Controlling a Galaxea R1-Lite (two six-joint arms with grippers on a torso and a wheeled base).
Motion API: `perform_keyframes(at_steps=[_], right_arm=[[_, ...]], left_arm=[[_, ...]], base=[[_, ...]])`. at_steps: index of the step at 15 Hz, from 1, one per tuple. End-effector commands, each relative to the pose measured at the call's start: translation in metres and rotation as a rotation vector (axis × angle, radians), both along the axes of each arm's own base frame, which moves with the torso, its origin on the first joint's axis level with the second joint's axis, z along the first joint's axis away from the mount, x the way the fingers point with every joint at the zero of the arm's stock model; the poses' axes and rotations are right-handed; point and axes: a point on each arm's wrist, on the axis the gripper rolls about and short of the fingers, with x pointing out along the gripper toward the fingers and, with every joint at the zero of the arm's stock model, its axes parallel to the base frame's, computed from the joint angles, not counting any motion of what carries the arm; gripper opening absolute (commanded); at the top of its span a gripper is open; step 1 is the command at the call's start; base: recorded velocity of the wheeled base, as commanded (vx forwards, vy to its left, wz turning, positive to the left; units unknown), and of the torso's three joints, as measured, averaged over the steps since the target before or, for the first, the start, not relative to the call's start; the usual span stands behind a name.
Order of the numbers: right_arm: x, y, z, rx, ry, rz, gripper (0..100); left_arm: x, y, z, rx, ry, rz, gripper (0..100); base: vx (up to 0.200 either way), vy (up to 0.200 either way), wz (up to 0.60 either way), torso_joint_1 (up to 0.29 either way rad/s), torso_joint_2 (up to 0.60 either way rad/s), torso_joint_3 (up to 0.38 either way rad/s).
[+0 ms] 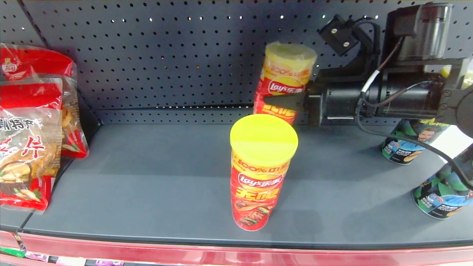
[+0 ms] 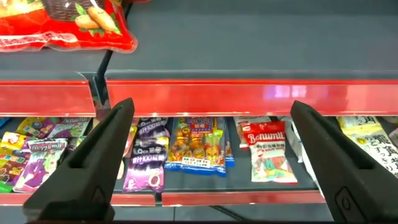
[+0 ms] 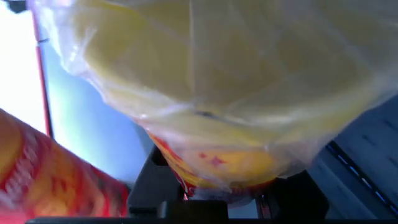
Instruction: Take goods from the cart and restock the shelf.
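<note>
A red chip can with a yellow lid (image 1: 262, 170) stands upright at the middle front of the grey shelf (image 1: 162, 184). Behind it, a second chip can (image 1: 284, 77) of the same kind, lid wrapped in clear film, is tilted near the pegboard back wall, and my right gripper (image 1: 284, 101) is shut on its lower body. The right wrist view looks down on that held can (image 3: 230, 87) and catches the front can (image 3: 56, 180) at its edge. My left gripper (image 2: 211, 162) is open below the shelf's red front lip (image 2: 249, 96), with nothing between its fingers.
Red snack bags (image 1: 29, 129) lean at the shelf's left end. Two dark printed cans (image 1: 404, 146) (image 1: 443, 195) stand at the right end. A lower shelf holds several candy and snack packs (image 2: 193, 146). Bare shelf lies between the bags and the front can.
</note>
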Motion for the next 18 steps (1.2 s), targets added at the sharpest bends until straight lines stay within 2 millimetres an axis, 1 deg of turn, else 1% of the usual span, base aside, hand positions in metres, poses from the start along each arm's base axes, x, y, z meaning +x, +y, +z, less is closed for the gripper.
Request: perform_keyframes(at_steps=[1, 2, 4, 7, 9, 13, 14, 18], right_arm=[[0.007, 0.022, -0.012, -0.019, 0.024, 0.043, 0], [0.009, 0.034, -0.013, -0.015, 0.022, 0.062, 0], [0.004, 0.046, -0.012, -0.013, 0.020, 0.094, 0], [0.009, 0.048, -0.018, -0.022, 0.034, 0.077, 0], [0.016, 0.041, -0.019, -0.025, 0.036, 0.043, 0], [0.024, 0.030, -0.019, -0.027, 0.030, 0.003, 0], [0.025, 0.025, -0.018, -0.027, 0.029, -0.011, 0], [0.024, 0.026, -0.017, -0.027, 0.024, -0.006, 0]], left_arm=[[0.000, 0.000, 0.000, 0.000, 0.002, 0.000, 100], [0.000, 0.000, 0.000, 0.000, 0.002, 0.000, 100], [0.000, 0.000, 0.000, 0.000, 0.002, 0.000, 100], [0.000, 0.000, 0.000, 0.000, 0.002, 0.000, 100], [0.000, 0.000, 0.000, 0.000, 0.002, 0.002, 100], [0.000, 0.000, 0.000, 0.000, 0.002, 0.000, 100], [0.000, 0.000, 0.000, 0.000, 0.002, 0.000, 100], [0.000, 0.000, 0.000, 0.000, 0.002, 0.000, 100]], base=[[0.000, 0.000, 0.00, 0.000, 0.00, 0.000], [0.000, 0.000, 0.00, 0.000, 0.00, 0.000], [0.000, 0.000, 0.00, 0.000, 0.00, 0.000], [0.000, 0.000, 0.00, 0.000, 0.00, 0.000], [0.000, 0.000, 0.00, 0.000, 0.00, 0.000], [0.000, 0.000, 0.00, 0.000, 0.00, 0.000], [0.000, 0.000, 0.00, 0.000, 0.00, 0.000], [0.000, 0.000, 0.00, 0.000, 0.00, 0.000]])
